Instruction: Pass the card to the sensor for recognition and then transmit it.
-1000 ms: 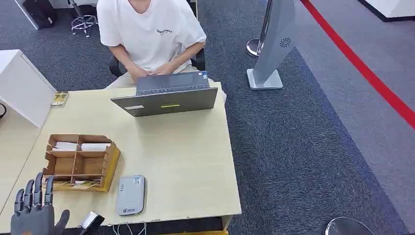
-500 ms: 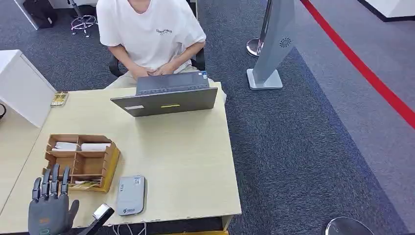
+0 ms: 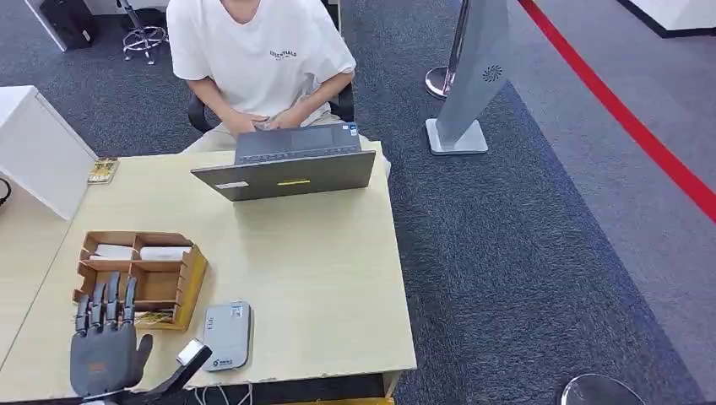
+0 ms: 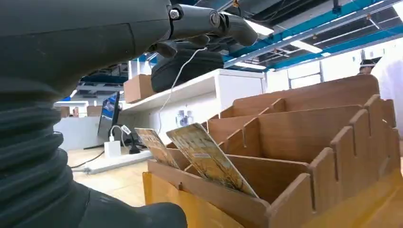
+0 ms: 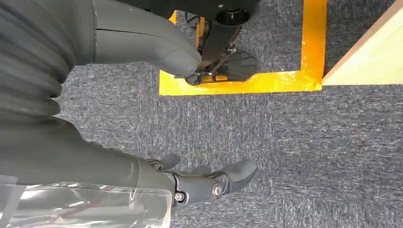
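Note:
My left hand (image 3: 105,346) hovers over the table's near left corner, fingers spread and nothing in it, fingertips over the front part of the wooden card organizer (image 3: 139,278). Cards (image 3: 152,318) lie in the organizer's front compartment; in the left wrist view two patterned cards (image 4: 209,159) lean in the nearest slot of that organizer (image 4: 304,142). The grey card sensor (image 3: 225,336) lies flat to the right of the organizer. My right hand (image 5: 142,109) hangs over the carpet beside the table, thumb and fingers apart, holding nothing.
A person in a white shirt (image 3: 257,55) sits behind an open laptop (image 3: 287,169) at the table's far edge. A white box (image 3: 38,152) stands at the left. A grey kiosk stand (image 3: 473,76) rises on the carpet at the right.
My left hand has moved forward and to the right, from the table's front corner toward the organizer's front compartment. The person and the items on the table have not moved.

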Controlling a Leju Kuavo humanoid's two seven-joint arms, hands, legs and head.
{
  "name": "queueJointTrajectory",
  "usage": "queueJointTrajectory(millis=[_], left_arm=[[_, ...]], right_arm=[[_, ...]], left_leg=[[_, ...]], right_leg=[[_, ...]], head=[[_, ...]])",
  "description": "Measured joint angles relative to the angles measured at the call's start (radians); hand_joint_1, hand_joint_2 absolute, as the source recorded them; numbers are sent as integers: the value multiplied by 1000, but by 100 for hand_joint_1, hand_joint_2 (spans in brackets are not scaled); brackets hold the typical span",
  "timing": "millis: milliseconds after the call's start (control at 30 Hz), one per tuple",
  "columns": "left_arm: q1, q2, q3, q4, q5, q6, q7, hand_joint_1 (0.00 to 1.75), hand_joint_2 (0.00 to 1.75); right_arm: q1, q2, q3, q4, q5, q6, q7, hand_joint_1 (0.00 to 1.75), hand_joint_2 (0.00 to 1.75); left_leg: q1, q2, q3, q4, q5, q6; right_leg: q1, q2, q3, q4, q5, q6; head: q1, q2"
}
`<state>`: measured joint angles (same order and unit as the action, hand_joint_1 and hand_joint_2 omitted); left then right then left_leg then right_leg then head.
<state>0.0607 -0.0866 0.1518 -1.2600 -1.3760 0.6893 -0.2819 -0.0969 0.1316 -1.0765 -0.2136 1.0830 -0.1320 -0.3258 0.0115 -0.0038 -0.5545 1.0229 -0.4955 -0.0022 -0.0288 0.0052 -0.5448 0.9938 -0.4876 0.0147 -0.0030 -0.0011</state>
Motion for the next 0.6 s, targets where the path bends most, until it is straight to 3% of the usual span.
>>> queueJointTrajectory(millis=[600], left_arm=[[-30, 6, 1, 48, 25, 0, 24, 0, 175]], right_arm=[[-1, 0, 12, 0, 6, 4, 2, 0, 175]], left_leg=[[0, 0, 0, 0, 0, 0]], right_leg=[[0, 0, 0, 0, 0, 0]], head=[[0, 0]])
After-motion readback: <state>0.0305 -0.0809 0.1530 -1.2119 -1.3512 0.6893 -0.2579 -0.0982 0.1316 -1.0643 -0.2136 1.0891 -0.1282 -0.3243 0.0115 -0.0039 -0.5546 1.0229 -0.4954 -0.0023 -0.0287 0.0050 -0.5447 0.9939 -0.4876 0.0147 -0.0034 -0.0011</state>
